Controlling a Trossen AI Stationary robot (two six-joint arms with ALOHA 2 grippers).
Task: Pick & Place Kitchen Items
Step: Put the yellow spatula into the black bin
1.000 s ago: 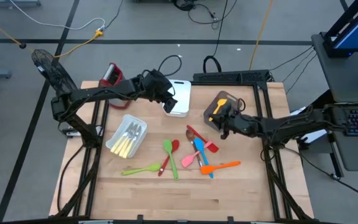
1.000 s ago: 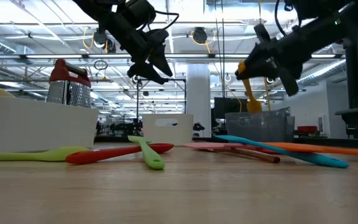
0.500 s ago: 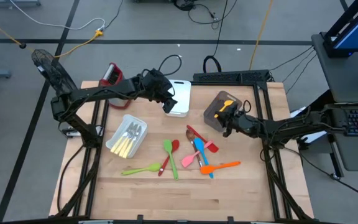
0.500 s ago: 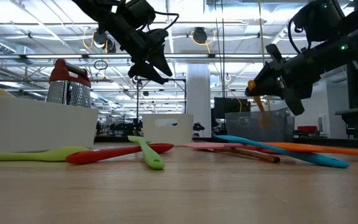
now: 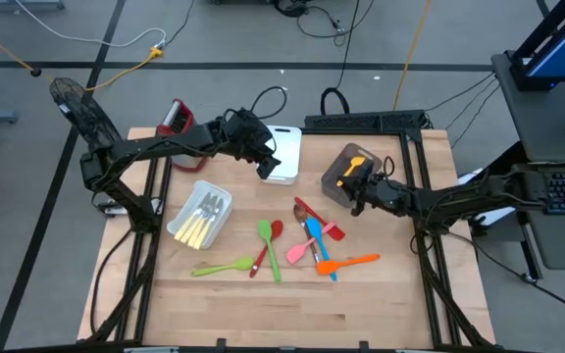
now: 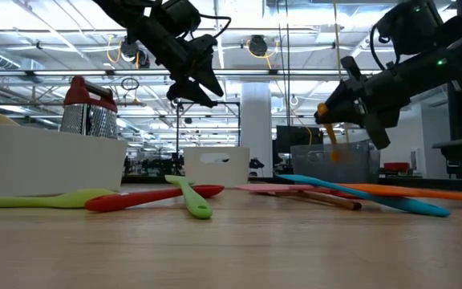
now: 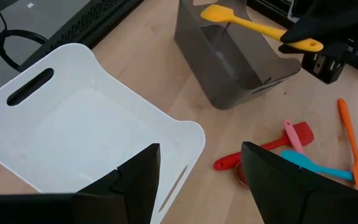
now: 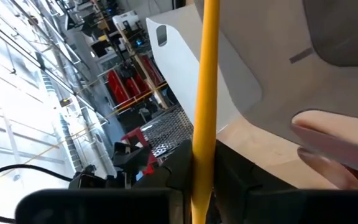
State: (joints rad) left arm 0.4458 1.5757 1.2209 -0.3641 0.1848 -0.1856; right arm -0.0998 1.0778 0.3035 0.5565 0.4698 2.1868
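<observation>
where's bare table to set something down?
Free: the near strip of the table below the orange spatula and green spoon, and the right edge past the right end effector. Crowded: the middle utensil cluster and the back row, white bin to grey bin.

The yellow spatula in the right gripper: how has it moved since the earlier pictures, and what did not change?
The right gripper has carried the yellow spatula toward the grey bin and lowered it; its blade now hangs over the bin's opening, with the gripper still shut on the handle. The left gripper stayed open above the white bin. The utensils on the table did not move.
</observation>
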